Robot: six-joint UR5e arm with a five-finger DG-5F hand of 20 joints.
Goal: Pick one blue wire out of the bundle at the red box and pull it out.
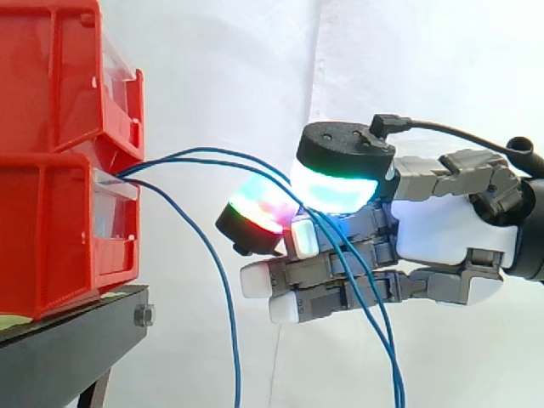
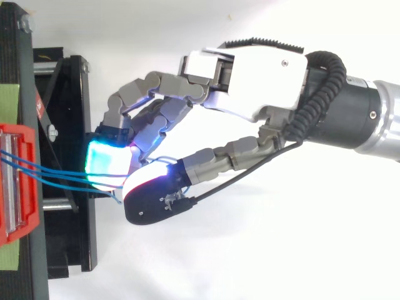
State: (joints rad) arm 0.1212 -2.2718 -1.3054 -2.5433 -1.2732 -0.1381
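Three thin blue wires come out of the front of the lower red bin [image 1: 59, 238] [image 2: 15, 181]. Two of them [image 1: 204, 157] [image 2: 56, 175] arc right into my hand [image 1: 442, 238] [image 2: 262, 75], then hang down past its lower fingers. There the glowing thumb pad [image 1: 340, 183] [image 2: 150, 181] and a finger pad [image 1: 259, 212] [image 2: 106, 159] close together on the wire, a short way in front of the bin. I cannot tell whether one wire or both sit in the pinch. The third blue wire [image 1: 225, 289] drops free below the bin.
A second red bin [image 1: 51, 76] is stacked on the lower one, both on the black stand [image 1: 68, 348] [image 2: 69, 125] at the left. A white curtain hangs behind. The arm comes in from the right.
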